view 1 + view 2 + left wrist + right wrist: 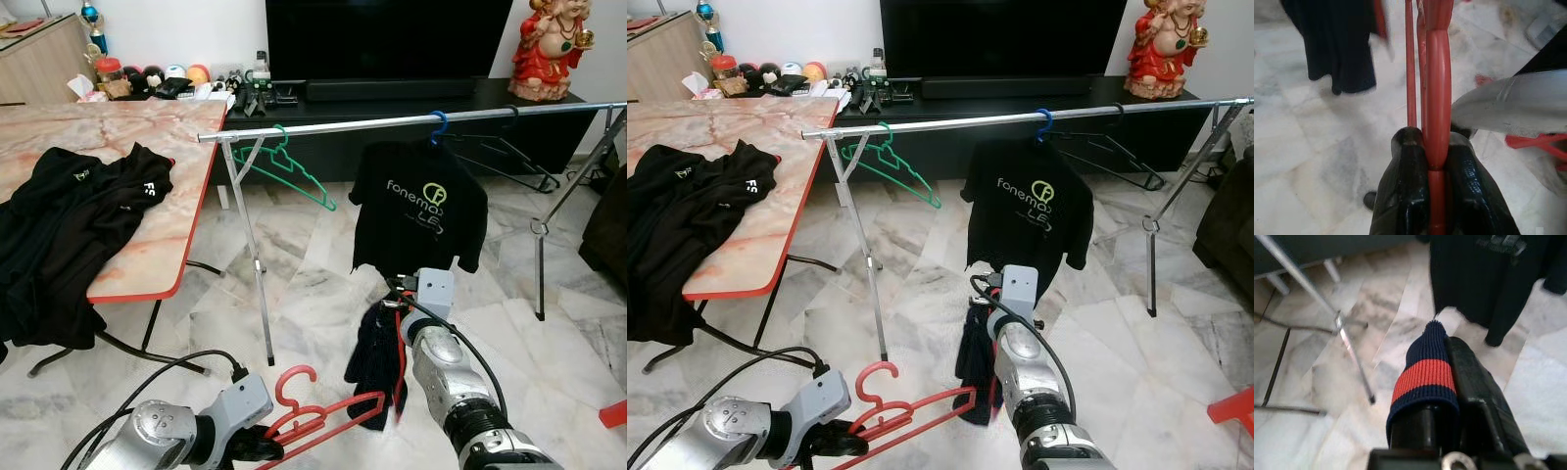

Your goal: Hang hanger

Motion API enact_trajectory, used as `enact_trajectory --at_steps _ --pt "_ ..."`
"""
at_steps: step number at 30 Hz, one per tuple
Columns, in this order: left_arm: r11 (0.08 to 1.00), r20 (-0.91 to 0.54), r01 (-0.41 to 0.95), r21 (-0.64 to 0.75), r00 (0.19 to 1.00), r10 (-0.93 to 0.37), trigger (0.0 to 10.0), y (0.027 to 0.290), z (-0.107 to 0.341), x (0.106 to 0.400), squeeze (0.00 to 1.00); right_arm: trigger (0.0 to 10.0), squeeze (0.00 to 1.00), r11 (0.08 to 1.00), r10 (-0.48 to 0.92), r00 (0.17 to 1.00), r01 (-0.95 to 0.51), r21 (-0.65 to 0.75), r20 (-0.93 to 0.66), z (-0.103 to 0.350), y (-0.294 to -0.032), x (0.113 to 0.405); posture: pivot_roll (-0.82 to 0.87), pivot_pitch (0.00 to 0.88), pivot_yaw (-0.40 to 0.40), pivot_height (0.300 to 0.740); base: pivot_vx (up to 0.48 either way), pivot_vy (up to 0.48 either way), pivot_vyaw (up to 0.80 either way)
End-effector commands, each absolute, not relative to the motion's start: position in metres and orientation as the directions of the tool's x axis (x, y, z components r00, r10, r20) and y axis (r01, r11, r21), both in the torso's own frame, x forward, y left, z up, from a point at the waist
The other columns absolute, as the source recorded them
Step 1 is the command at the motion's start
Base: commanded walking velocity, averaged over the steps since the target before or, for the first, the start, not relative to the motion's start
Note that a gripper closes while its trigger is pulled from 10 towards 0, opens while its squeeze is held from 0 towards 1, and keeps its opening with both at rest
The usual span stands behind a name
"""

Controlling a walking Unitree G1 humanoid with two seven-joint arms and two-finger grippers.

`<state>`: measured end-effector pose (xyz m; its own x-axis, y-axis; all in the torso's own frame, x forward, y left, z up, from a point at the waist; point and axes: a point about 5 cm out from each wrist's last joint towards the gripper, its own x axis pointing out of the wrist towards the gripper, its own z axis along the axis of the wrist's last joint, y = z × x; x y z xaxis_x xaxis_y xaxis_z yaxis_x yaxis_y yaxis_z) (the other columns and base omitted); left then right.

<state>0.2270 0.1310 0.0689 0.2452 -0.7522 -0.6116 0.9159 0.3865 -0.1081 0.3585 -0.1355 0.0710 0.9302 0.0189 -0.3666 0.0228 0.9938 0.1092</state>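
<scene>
My left gripper is low at the front left, shut on a red hanger whose hook points up. In the left wrist view the black fingers clamp the red hanger. My right gripper is shut on a navy knitted garment with a red stripe, which dangles toward the floor. The garment's cuff lies over one finger. Behind them a metal rail carries a green hanger and a black t-shirt on a blue hanger.
Black hangers hang at the rail's right end. A marble-topped table at the left holds black clothes. A dark TV console and a red statue stand behind. The rail's legs stand on marble floor.
</scene>
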Motion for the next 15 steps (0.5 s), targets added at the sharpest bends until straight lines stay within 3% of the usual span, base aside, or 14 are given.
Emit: enact_trajectory --at_steps 1,8,11,15 --pt "0.362 -0.604 0.923 -0.131 0.216 -0.767 10.0 0.124 0.072 0.228 0.0 10.0 0.0 0.992 0.057 0.928 -0.011 0.127 -0.368 0.078 -0.124 0.364 0.11 0.035 0.006 0.74 0.0 0.0 0.0" --pt "0.397 -0.602 0.908 -0.133 0.244 -0.76 10.0 0.118 0.07 0.232 0.0 10.0 0.0 0.989 0.081 0.916 -0.025 0.147 -0.393 0.078 -0.117 0.365 0.11 0.04 0.002 0.74 0.0 0.0 0.0" --pt "0.511 -0.61 0.857 -0.066 0.371 -0.7 10.0 0.116 0.064 0.243 0.0 10.0 0.0 0.985 0.093 0.919 -0.029 0.167 -0.384 0.081 -0.115 0.366 0.1 0.044 -0.001 0.74 0.0 0.0 0.0" --pt "0.574 -0.597 0.818 -0.023 0.449 -0.664 10.0 0.115 0.062 0.251 0.0 10.0 0.0 0.984 0.097 0.917 -0.031 0.173 -0.387 0.08 -0.117 0.366 0.1 0.048 -0.004 0.74 0.0 0.0 0.0"
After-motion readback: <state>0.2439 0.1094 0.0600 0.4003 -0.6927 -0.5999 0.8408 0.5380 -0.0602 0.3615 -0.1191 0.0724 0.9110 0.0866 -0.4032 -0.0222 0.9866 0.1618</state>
